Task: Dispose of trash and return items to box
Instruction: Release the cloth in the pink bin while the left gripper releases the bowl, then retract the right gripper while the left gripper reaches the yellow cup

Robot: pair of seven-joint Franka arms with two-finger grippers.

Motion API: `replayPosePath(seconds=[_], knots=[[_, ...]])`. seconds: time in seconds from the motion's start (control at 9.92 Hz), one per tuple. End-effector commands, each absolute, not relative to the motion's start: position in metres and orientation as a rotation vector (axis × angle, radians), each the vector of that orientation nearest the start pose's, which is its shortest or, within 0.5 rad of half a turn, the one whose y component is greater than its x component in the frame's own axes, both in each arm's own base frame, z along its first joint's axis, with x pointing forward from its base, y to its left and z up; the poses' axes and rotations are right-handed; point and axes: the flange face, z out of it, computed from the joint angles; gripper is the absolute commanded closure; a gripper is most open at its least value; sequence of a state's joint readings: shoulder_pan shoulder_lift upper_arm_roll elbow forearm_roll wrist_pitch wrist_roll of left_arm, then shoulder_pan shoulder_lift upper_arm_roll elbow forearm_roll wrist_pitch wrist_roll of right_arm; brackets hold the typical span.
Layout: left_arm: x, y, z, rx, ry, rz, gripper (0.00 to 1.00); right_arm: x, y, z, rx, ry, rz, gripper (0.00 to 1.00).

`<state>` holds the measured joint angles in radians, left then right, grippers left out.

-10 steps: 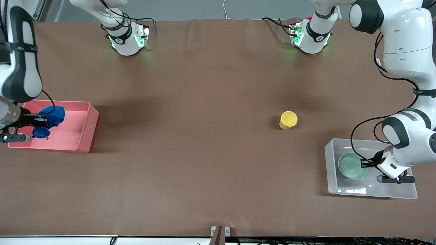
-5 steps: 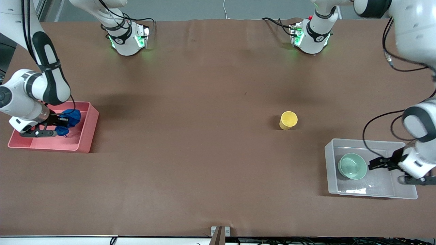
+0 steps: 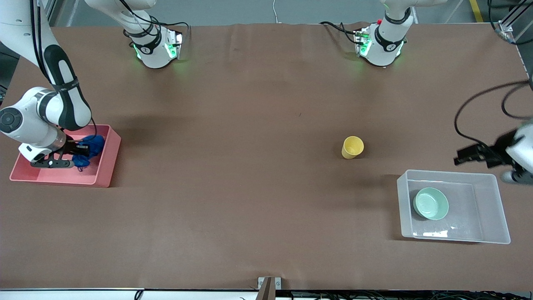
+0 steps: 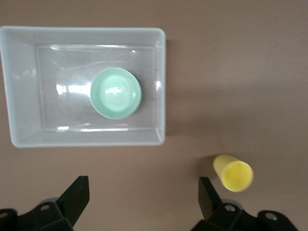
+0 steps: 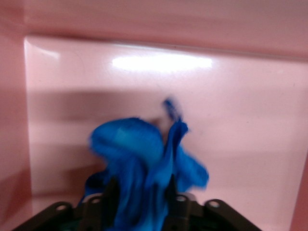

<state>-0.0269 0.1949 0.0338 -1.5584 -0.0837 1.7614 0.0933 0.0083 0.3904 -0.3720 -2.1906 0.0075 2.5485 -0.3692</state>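
The blue cloth wad [image 3: 90, 146] is low inside the pink bin [image 3: 102, 168], pinched between the fingers of my right gripper [image 3: 79, 152]. In the right wrist view the cloth [image 5: 144, 154] bulges out between the jaws of that gripper [image 5: 139, 195]. The mint-green bowl [image 3: 431, 203] sits upright in the clear box [image 3: 489, 208]. The yellow cup [image 3: 352, 147] stands on the table, farther from the front camera than the box. My left gripper [image 3: 468, 156] is open and empty, up over the table beside the box. The left wrist view shows the bowl [image 4: 116, 93], the box [image 4: 19, 86], the cup [image 4: 233, 173] and that gripper [image 4: 143, 195].
The pink bin's floor [image 5: 240, 96] holds nothing but the cloth. Both arm bases stand along the table's edge farthest from the front camera. The brown table [image 3: 250, 166] stretches bare between the pink bin and the cup.
My right gripper has lowered the blue cloth into the pink bin. My left gripper has let go of the bowl, risen out of the clear box and moved toward the arm bases.
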Motion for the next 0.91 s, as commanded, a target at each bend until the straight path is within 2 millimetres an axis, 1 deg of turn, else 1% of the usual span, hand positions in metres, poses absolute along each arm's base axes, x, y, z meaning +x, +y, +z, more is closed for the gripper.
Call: replayPosePath(seconds=[0.0, 0.1, 0.2, 0.3, 0.4, 0.5, 0.61, 0.71, 0.81], knots=[[0.567, -0.045, 0.510, -3.192, 0.078, 0.062, 0.00, 0.533, -0.198, 0.272, -3.222, -0.020, 0.047, 0.00], [0.552, -0.061, 0.497, -3.189, 0.069, 0.035, 0.00, 0.543, -0.198, 0.321, -3.195, -0.013, 0.053, 0.00], [0.536, -0.080, 0.475, -3.184, 0.069, 0.003, 0.00, 0.554, -0.197, 0.374, -3.170, 0.011, 0.070, 0.00], [0.527, -0.099, 0.450, -3.180, 0.062, 0.013, 0.00, 0.571, -0.183, 0.424, -3.156, 0.110, 0.082, 0.00], [0.524, -0.113, 0.426, -3.181, 0.067, 0.010, 0.00, 0.586, -0.162, 0.469, -3.140, 0.244, 0.093, 0.00], [0.523, -0.119, 0.398, -3.185, 0.080, 0.018, 0.00, 0.590, -0.145, 0.507, -3.125, 0.314, 0.084, 0.00], [0.522, -0.133, 0.364, -3.187, 0.120, 0.060, 0.00, 0.579, -0.126, 0.546, -3.111, 0.327, 0.032, 0.00], [0.522, -0.149, 0.332, -3.196, 0.162, 0.104, 0.00, 0.564, -0.102, 0.586, -3.100, 0.330, -0.053, 0.00], [0.525, -0.153, 0.309, -3.205, 0.168, 0.126, 0.01, 0.551, -0.086, 0.614, -3.094, 0.342, -0.090, 0.00]])
